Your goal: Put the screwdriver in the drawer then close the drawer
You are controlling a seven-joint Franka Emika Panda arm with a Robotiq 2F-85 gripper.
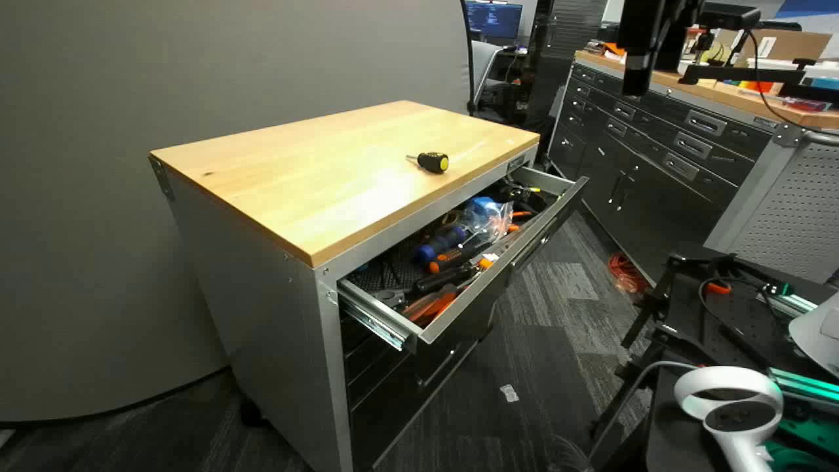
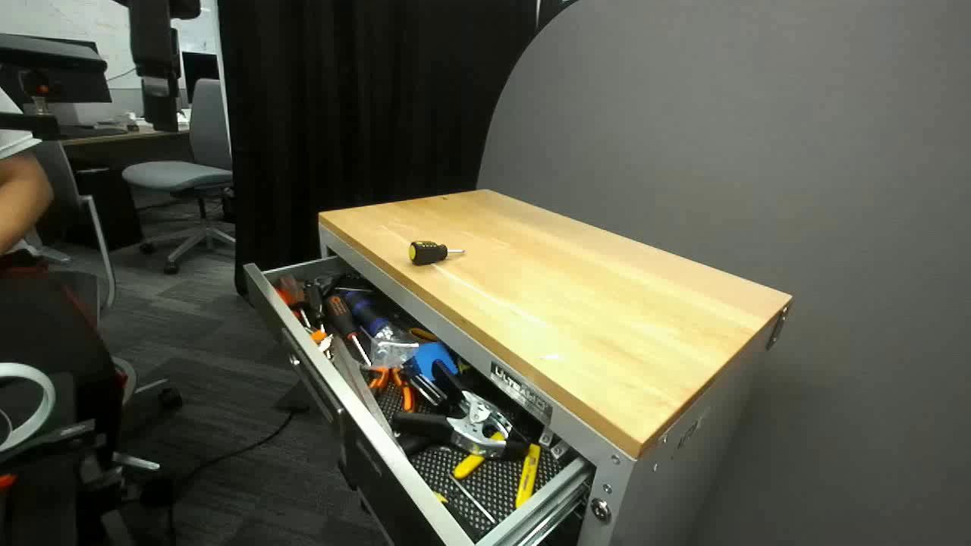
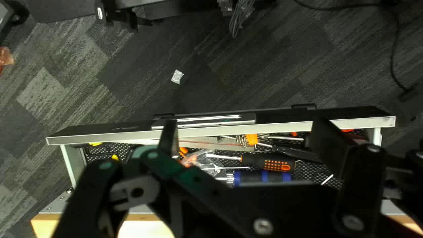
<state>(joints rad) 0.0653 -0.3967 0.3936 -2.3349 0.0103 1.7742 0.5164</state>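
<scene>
The small stubby black and yellow screwdriver lies on its side on the wooden worktop, near the edge above the drawer, in both exterior views (image 1: 432, 162) (image 2: 429, 252). It does not show in the wrist view. The topmost drawer is pulled open in both exterior views (image 1: 505, 258) (image 2: 356, 407) and holds many tools. Its front edge and pull strip cross the wrist view (image 3: 281, 129). My gripper (image 3: 248, 132) is open and empty, its fingers wide apart above the drawer. In the exterior views it hangs high at the top (image 1: 636, 75) (image 2: 161, 106), apart from the screwdriver.
The worktop (image 1: 295, 170) is bounded behind by a grey partition (image 2: 721, 152). In the drawer lie a blue-banded tool (image 3: 261, 177) and an orange-black screwdriver (image 3: 269, 163). Another drawer cabinet (image 1: 655, 151), a white ring-shaped controller (image 1: 734, 406) and a person's arm (image 2: 23, 193) are farther off.
</scene>
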